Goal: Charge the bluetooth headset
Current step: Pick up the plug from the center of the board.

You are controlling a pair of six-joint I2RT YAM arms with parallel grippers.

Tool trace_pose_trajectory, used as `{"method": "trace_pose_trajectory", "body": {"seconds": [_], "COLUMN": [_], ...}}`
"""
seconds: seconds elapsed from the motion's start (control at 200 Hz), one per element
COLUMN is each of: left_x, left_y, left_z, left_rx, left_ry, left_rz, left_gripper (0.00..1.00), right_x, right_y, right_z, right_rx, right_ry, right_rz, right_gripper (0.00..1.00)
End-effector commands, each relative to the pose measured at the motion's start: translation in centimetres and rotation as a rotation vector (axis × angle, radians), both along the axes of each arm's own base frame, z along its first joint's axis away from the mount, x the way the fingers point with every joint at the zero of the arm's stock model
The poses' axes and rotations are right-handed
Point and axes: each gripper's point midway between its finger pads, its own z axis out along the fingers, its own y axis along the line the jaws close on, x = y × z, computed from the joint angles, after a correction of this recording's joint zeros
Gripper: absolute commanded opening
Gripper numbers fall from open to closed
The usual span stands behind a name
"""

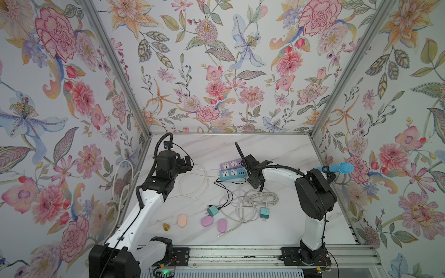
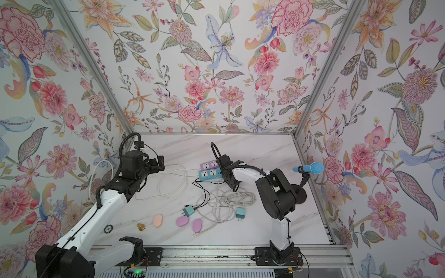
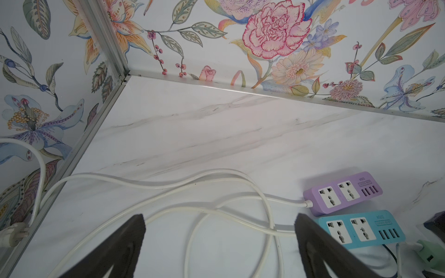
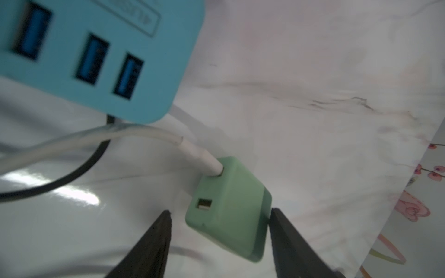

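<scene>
Peach case (image 1: 182,219), purple case (image 1: 207,221) and pink case (image 1: 222,225) are lying near the counter (image 1: 277,154) front edge, long axes running roughly front-to-back, purple one skewed. Right pincer (image 4: 220,210) is straddling the green adapter (image 4: 231,216) beside the blue strip (image 4: 168,60), not clamping it. Left pincer (image 3: 220,216) is hovering wide over the white cord (image 3: 292,201).

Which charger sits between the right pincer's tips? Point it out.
The green charger beside the blue power strip, white cable plugged in. The other two chargers lie nearer the front edge, among loose cables.
</scene>
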Motion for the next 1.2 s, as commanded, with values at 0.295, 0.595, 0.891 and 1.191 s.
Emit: {"method": "trace_pose_trajectory", "body": {"seconds": [0.295,0.595,0.891,1.191], "left_x": [1.1,1.9,2.3,-0.2], "left_y": [-0.8,-3.0,-8.3,-15.0], "left_z": [-0.4,1.2,5.9,9.9], "left_rx": [-0.022,-0.094,-0.138,-0.297], "left_ry": [0.025,-0.032,-0.136,-0.233], "left_rz": [-0.025,-0.103,-0.296,-0.562], "left_gripper": [1.00,1.00,1.00,1.00], "right_x": [0.6,0.0,-0.3,-3.6], "right_y": [0.2,1.3,3.9,9.7], "right_z": [-0.9,3.3,10.6,20.2], "right_rx": [0.081,0.243,0.616,1.128], "right_ry": [0.055,-0.007,-0.083,-0.108], "right_rz": [-0.017,-0.078,-0.118,0.150], "right_gripper": [0.26,0.00,0.00,0.00]}}
